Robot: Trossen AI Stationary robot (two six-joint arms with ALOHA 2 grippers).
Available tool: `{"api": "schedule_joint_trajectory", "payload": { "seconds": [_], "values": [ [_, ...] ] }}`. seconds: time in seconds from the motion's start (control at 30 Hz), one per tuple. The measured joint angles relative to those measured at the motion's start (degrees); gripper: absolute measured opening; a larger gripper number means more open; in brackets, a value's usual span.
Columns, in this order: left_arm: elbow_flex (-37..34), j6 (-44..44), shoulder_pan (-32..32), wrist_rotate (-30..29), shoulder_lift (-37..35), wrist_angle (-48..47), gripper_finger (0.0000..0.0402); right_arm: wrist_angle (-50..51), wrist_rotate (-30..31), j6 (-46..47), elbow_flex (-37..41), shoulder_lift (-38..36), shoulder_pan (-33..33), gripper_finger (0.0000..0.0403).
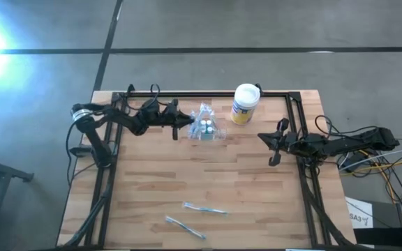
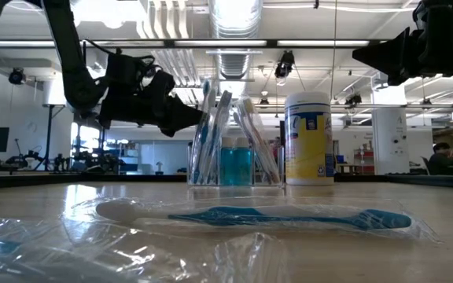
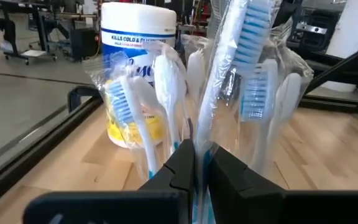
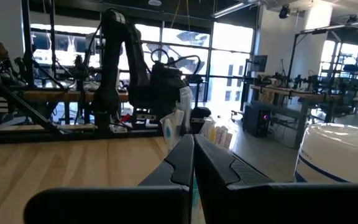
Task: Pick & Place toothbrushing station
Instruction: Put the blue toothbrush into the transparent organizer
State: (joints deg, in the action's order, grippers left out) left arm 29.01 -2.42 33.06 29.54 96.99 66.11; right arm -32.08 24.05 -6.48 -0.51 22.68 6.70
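Left gripper point(image 1: 184, 124) clenching on a wrapped toothbrush at the clear plastic toothbrushing station point(image 1: 206, 127); right gripper point(image 1: 269, 141) idling with fingers pressed together.

The small see-through holder, filled with blue-and-white toothbrushes in clear wrappers, is standing on the light wooden table point(image 1: 257, 188) near the middle of its far edge, just beside the white-lidded, yellow-labelled round canister point(image 1: 244, 103). The left gripper is reaching in from the left side, its dark fingers point(image 3: 185, 165) closing on a wrapped toothbrush point(image 3: 225, 43) standing in the station. The right gripper is hovering near the right edge, well apart from the station, holding nothing. Two more wrapped blue toothbrushes point(image 1: 204, 208) point(image 1: 185, 226) are lying flat near the near edge.
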Motion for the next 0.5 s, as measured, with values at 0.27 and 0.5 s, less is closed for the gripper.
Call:
{"api": "schedule_joint_trajectory", "payload": {
  "seconds": [0.27, 0.5],
  "values": [
    [0.16, 0.7, 0.0, -1.03, 1.14, -0.34, 0.0032, 0.0, 0.0, -0.41, 0.0, 0.0, 0.0, 0.0009],
    [-0.06, 2.54, 0.13, -1.14, 1.14, -0.88, 0.0033, 0.01, -0.04, -0.59, 0.0, 0.0, 0.0, 0.0009]
  ]
}}
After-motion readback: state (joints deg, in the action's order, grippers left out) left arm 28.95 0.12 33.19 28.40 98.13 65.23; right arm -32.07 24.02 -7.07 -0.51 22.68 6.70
